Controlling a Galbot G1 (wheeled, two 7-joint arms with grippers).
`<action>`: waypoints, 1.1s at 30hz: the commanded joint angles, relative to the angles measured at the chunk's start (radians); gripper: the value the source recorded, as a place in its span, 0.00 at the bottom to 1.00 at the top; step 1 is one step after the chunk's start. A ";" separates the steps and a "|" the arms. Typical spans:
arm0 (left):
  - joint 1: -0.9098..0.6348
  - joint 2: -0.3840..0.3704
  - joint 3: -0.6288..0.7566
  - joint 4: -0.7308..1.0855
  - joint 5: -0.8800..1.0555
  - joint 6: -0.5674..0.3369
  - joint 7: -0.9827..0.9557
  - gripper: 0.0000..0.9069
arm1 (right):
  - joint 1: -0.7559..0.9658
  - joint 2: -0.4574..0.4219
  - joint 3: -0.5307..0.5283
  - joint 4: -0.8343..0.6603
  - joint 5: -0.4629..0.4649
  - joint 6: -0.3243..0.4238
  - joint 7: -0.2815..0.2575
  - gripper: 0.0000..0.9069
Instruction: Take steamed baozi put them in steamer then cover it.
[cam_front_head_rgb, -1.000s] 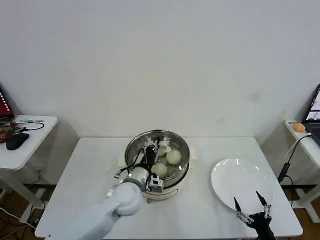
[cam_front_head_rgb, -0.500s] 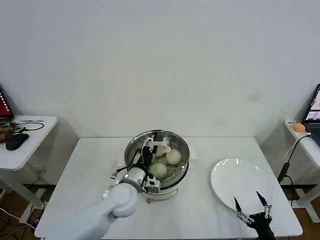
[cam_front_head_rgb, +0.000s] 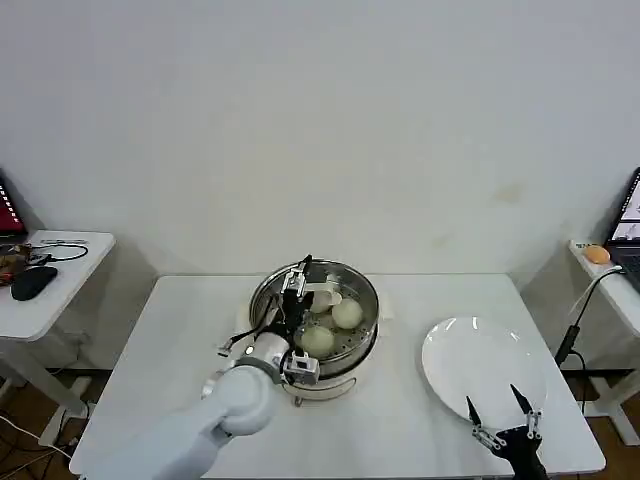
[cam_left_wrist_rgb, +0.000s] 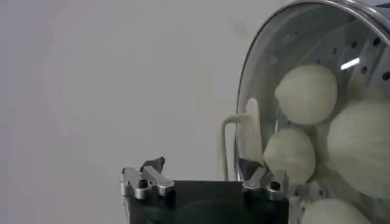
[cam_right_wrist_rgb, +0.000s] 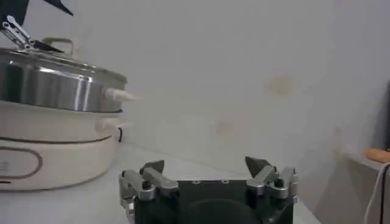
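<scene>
**Covering the steamer: lid down, left claw released**

Hovering over the round clear glass cover (cam_front_head_rgb: 315, 303), the left gripper (cam_front_head_rgb: 297, 283) stands spread, its white handle (cam_left_wrist_rgb: 251, 139) between the jaws. The cover rests on the shiny steel steamer (cam_front_head_rgb: 362, 345), smooth off-white baozi (cam_front_head_rgb: 347, 313) inside. Lifting crookedly could snag the handle, dragging it askew. The right gripper (cam_front_head_rgb: 498, 412) waits released beside the white plate (cam_front_head_rgb: 484, 360).

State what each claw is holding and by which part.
Nothing is held: the left claw hangs open above the glass lid on the steamer; the right claw sits open, empty.
</scene>
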 joint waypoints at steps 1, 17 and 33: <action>-0.019 -0.011 0.013 0.009 -0.004 -0.001 -0.002 0.49 | -0.001 0.002 0.001 0.001 -0.001 0.003 0.000 1.00; -0.003 0.003 0.029 0.012 0.020 -0.015 0.018 0.00 | 0.001 0.000 0.014 -0.001 0.003 0.007 0.004 1.00; 0.008 0.000 0.023 0.019 0.037 -0.026 0.006 0.00 | -0.004 -0.001 0.014 0.004 0.004 0.007 0.002 1.00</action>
